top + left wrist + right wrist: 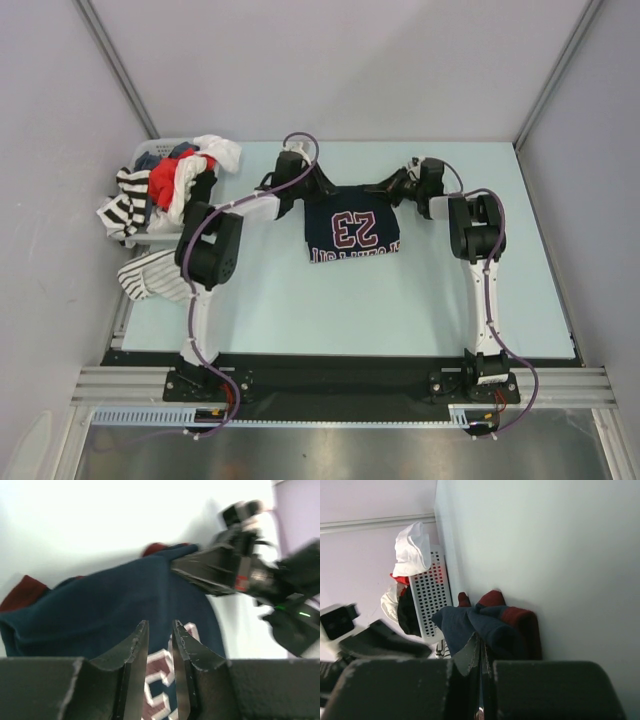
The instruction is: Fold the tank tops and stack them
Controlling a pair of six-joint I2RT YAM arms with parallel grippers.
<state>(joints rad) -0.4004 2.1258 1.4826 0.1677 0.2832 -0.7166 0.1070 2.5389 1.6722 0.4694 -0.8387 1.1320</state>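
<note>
Nearest the lens, the left fingers (pixel 134 652) fill the bottom of the left wrist view. They stand narrowly apart, and the print of the navy jersey (pixel 100 610) shows through the gap. Whether they catch any cloth cannot be told. From overhead, they sit at the jersey's far left corner.

Right fingers (pixel 468 656): pressed together, pinching a bunched fold of navy cloth with maroon trim. The overhead view places this grip at the jersey's far right corner. In the left wrist view the cloth rises toward that grip.

Jersey position: on the bench (pixel 300 300), in its far middle part, between the two arms. It lies as a compact block with the "23" facing up and reading upside down from the overhead camera. Its lettered edge is toward the arm bases.

Striped top (pixel 150 275), white with thin dark stripes: lying at the bench's left edge, just beside the left arm's elbow and partly hidden by it. It is well apart from the jersey.

White perforated basket (pixel 148 150): at the far left corner of the bench, heaped with garments. A red cloth (pixel 170 178) and a white cloth (pixel 215 150) lie on top. A broad black-and-white striped piece (pixel 125 200) hangs over its left side.
</note>
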